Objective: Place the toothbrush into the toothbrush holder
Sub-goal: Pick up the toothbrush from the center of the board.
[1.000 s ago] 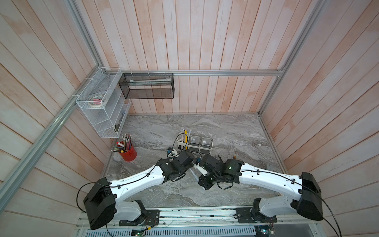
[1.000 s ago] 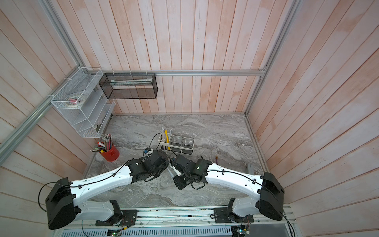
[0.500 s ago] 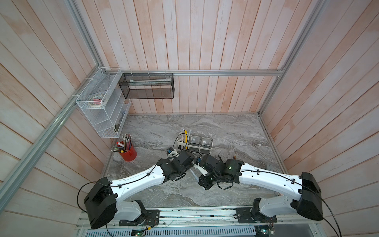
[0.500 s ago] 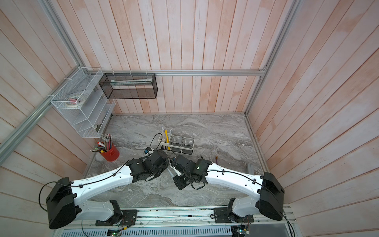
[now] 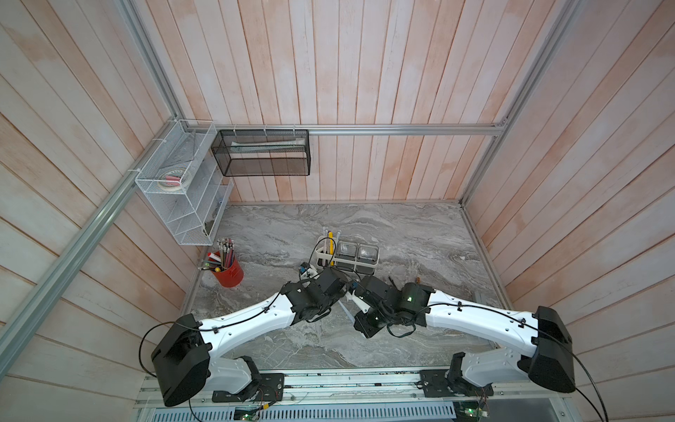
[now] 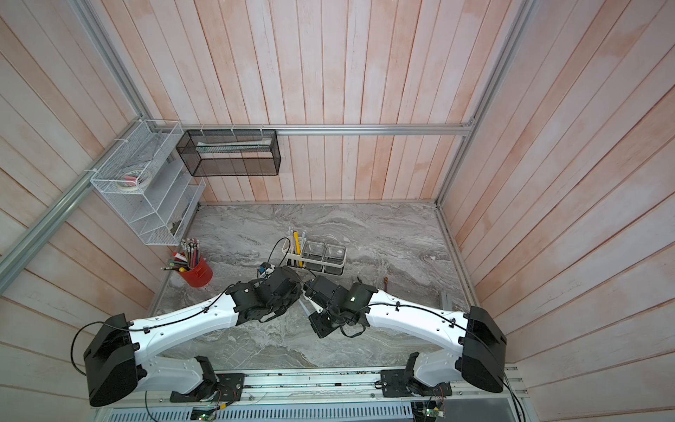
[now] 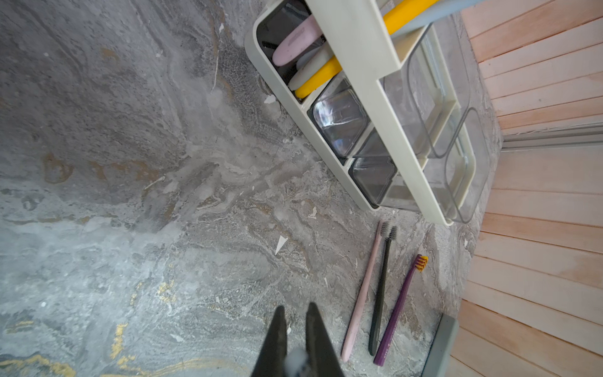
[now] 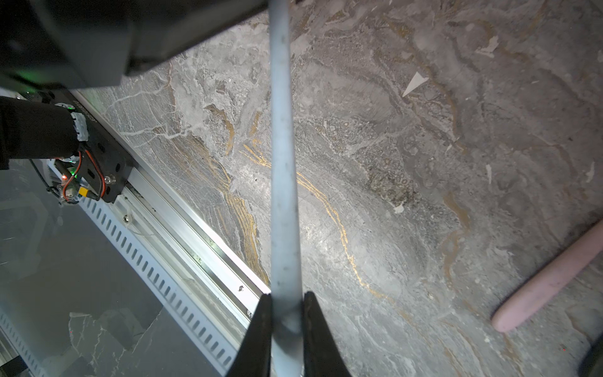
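1. The toothbrush, a slim pale blue-grey stick, hangs in the air over the worktop. It sits toward the front edge and spans the gap between the two wrists, touching neither the worktop nor the toothbrush holder.
2. The right jaws are clamped on its handle, one on each side. The shaft runs straight out from them toward the left wrist.
3. The left jaws are drawn together. A pale, blurred thing sits between them near their root. We judge it the same toothbrush's far end, though that wrist view is too soft to be sure.
4. We expect it to handle as light, stiff and smooth. A narrow rounded shaft can twist or slide in a pinch, so we would hold it on the handle, clear of the bristles. That leaves one end free to enter a slot.
5. The holder stands near the worktop's middle, just beyond the wrists. Its slotted end already carries yellow, pink and grey handles, so room there looks tight.
6. The left arm and right arm reach in from the front edge. Their forearms converge and their wrists nearly meet in front of the holder.
7. A pink toothbrush, a dark toothbrush and a purple toothbrush lie flat on the worktop near the holder's cup end. The red cup stands by the left edge.
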Robot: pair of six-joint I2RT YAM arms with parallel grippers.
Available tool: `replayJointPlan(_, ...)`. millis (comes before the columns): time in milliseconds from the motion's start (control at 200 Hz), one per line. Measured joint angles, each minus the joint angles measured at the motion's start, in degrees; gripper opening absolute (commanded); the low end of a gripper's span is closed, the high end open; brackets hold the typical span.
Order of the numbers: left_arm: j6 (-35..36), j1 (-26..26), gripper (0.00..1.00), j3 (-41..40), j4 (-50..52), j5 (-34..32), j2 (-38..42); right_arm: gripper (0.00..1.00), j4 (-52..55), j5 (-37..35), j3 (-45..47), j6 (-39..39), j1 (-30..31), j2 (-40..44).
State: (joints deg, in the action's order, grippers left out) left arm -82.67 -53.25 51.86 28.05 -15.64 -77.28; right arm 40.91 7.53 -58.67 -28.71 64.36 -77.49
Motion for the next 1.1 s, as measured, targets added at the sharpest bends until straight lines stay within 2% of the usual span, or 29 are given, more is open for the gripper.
replayJointPlan(330, 0.31, 0.02, 0.0, 0.0, -0.35, 0.22, -0.17, 0.06, 0.11, -0.02, 0.02, -0.24, 0.0, 0.02)
replayJointPlan(400, 0.72, 0.11, 0.0, 0.0, -0.72, 0.24, -0.17, 0.11, 0.07, -0.17, 0.02, -0.42, 0.0, 0.04)
replayJointPlan(705, 3.17, 0.11, 0.0, -0.17, -2.43, 0.13, 0.17, 0.48, -0.07, -1.16, 0.09, -0.61, 0.0, 1.18)
replayJointPlan(890, 6.49, 0.9, 0.0, -0.17, -2.4, -1.68, 0.46, 0.58, -0.17, -2.73, 0.0, 0.76, 0.48, 4.83)
replayJointPlan(1005, 11.54, 1.36, 0.0, 0.44, -1.64, -5.95, 2.16, 0.67, -0.24, -6.05, -0.04, 0.92, 0.7, 10.84)
replayJointPlan(1100, 16.9, 1.46, 0.0, 2.45, -1.07, -10.34, 4.26, 0.68, -0.59, -8.83, -0.04, 1.36, 0.63, 16.57)
